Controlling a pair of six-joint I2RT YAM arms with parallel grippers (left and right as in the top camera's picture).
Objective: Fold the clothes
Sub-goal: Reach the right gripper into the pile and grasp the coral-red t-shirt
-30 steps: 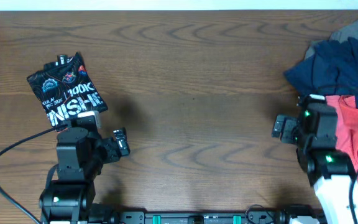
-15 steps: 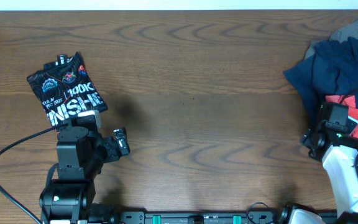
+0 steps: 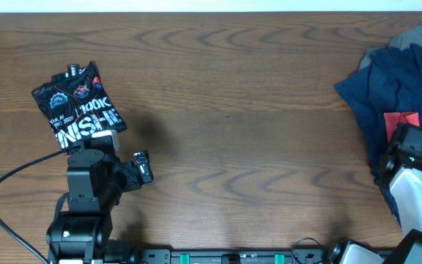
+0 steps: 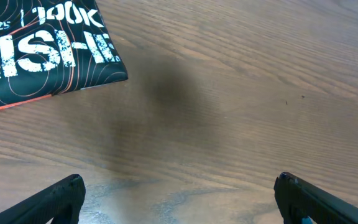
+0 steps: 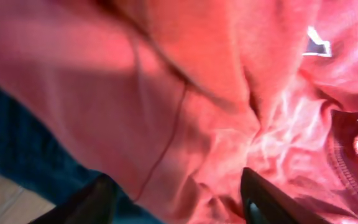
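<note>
A heap of clothes lies at the table's right edge: a navy shirt (image 3: 394,81) on top, a grey one (image 3: 420,33) behind it, and a coral-red shirt (image 3: 405,121) below. My right gripper (image 5: 179,186) is pushed down into the coral-red shirt (image 5: 229,93). Its fingers stand apart, with bunched red cloth between them and navy cloth (image 5: 17,143) at the left finger. A folded black printed shirt (image 3: 79,106) lies at the far left. My left gripper (image 4: 179,186) hovers open over bare wood just right of that black shirt (image 4: 36,56), holding nothing.
The brown wooden table (image 3: 233,110) stretches between the folded black shirt and the heap. A black cable (image 3: 13,183) loops by the left arm's base. The right arm (image 3: 409,169) rises from the front right corner.
The right arm has swung right, from beside the heap onto the coral-red shirt, and its fingers have drawn closer together. The left arm has not moved.
</note>
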